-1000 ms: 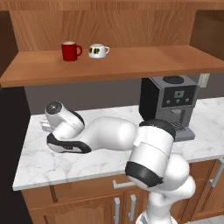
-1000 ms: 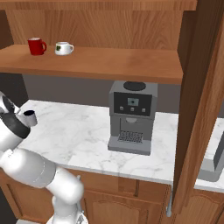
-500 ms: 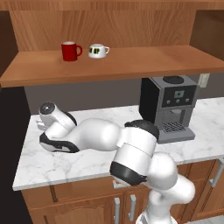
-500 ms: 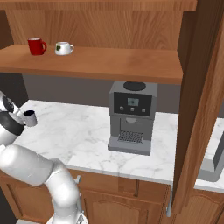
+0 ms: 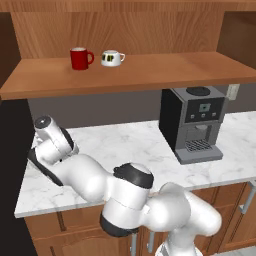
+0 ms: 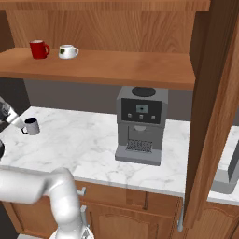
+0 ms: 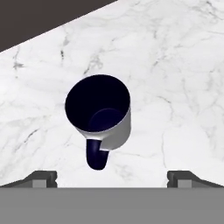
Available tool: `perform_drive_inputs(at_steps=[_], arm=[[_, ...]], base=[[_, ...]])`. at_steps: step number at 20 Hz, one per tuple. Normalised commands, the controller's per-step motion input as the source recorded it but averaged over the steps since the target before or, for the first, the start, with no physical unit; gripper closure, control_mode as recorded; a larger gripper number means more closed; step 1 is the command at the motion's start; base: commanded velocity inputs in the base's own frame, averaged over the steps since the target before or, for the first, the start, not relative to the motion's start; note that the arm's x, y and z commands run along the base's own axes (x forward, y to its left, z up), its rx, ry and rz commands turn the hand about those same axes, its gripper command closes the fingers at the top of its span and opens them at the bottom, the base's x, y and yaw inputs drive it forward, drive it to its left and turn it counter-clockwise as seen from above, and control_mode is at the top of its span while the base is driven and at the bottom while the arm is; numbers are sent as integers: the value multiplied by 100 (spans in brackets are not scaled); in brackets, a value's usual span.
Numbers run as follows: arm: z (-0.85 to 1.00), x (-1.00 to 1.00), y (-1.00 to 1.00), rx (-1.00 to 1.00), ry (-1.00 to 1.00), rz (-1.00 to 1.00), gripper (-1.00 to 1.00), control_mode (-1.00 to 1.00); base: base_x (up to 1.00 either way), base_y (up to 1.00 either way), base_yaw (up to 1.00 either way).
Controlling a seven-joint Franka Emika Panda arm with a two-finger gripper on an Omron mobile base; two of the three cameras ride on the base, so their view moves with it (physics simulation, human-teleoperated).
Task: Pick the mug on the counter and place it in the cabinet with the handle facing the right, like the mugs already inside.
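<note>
Early stage: mug (image 7: 101,114) sits ungrasped on the counter (image 7: 175,87), gripper (image 7: 112,178) wide open above it, cabinet (image 6: 116,67) placement pending.

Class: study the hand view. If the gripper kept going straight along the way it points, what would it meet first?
Probably the mug, standing upright on the counter. It lies ahead of the open gripper, a little to one side of centre, handle toward the fingers. Depth is unclear.

One grey mug (image 7: 101,112); one red mug (image 5: 79,58); one white cup (image 5: 111,58); one coffee machine (image 5: 194,123)
</note>
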Motion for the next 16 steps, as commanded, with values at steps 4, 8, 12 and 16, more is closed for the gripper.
perform_drive_inputs(at_steps=[4, 8, 12, 16], arm=[[-28, 12, 3, 0, 1, -6, -100, -100], [-30, 13, 0, 0, 2, -5, -100, -100], [-27, 24, 0, 2, 1, -3, -100, -100], [-17, 34, 0, 4, 0, -3, -100, -100]], base=[[0, 0, 0], [0, 0, 0], [0, 0, 0], [0, 0, 0]])
